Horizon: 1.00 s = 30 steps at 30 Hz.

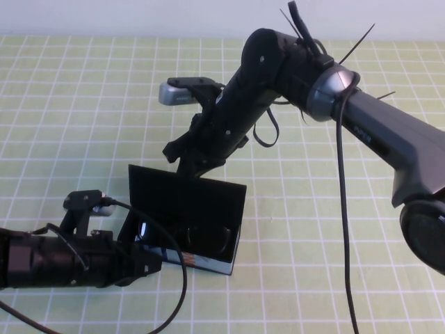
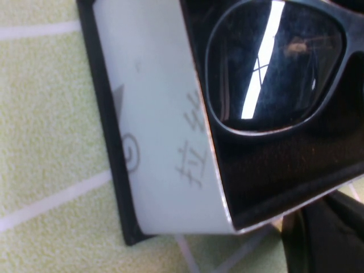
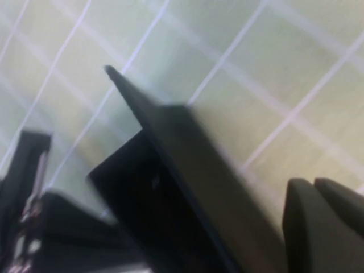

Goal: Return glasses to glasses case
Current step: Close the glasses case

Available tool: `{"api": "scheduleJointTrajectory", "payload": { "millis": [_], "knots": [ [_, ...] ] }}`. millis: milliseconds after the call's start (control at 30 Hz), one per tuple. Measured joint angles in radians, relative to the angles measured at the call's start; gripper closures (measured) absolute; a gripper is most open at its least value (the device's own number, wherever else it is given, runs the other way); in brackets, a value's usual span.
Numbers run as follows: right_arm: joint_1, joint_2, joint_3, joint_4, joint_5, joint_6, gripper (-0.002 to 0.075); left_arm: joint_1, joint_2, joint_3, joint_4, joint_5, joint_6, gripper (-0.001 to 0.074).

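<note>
The black glasses case (image 1: 201, 261) lies open in the middle of the mat, with its lid (image 1: 188, 198) standing up. The black glasses (image 1: 208, 236) lie inside it; one dark lens (image 2: 273, 62) shows in the left wrist view beside the case's white end wall (image 2: 165, 142). My left gripper (image 1: 141, 255) is shut near the case's left end, with its fingers (image 2: 327, 239) against the front wall. My right gripper (image 1: 186, 162) is shut just behind the top of the lid (image 3: 193, 170). Its fingers (image 3: 304, 227) are together, with nothing between them.
A pale green gridded mat (image 1: 83, 125) covers the table all around. The right arm (image 1: 292, 76) reaches over from the back right above the case. The left arm's cable (image 1: 182, 278) loops in front of the case.
</note>
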<state>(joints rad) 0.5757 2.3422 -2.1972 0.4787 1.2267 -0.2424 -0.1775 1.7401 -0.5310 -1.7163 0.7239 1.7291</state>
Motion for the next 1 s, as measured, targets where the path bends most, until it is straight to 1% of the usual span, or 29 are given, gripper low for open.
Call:
{"api": "scheduleJointTrajectory", "payload": {
  "millis": [300,500,633,767,867,1000],
  "knots": [
    [0.056,-0.106,0.154,-0.002,0.0,-0.019,0.0737,0.0,0.0,0.0,0.014,-0.004,-0.014,0.0738],
    [0.096,-0.134,0.277,-0.004,0.0,-0.038,0.0737,0.0,-0.058,-0.002,0.127,-0.063,-0.125,0.0738],
    [0.099,-0.136,0.328,-0.004,-0.004,-0.04,0.0737,0.0,-0.166,-0.002,0.272,-0.121,-0.297,0.0738],
    [0.099,-0.143,0.341,-0.001,-0.007,-0.04,0.0737,0.0,-0.304,-0.002,0.424,-0.137,-0.455,0.0738],
    [0.099,-0.147,0.341,-0.001,-0.007,-0.046,0.0737,0.0,-0.43,0.0,0.461,-0.135,-0.504,0.0738],
    [0.099,-0.186,0.35,-0.004,-0.007,-0.054,0.0737,0.0,-0.646,0.002,0.473,-0.142,-0.523,0.0738]
  ]
}}
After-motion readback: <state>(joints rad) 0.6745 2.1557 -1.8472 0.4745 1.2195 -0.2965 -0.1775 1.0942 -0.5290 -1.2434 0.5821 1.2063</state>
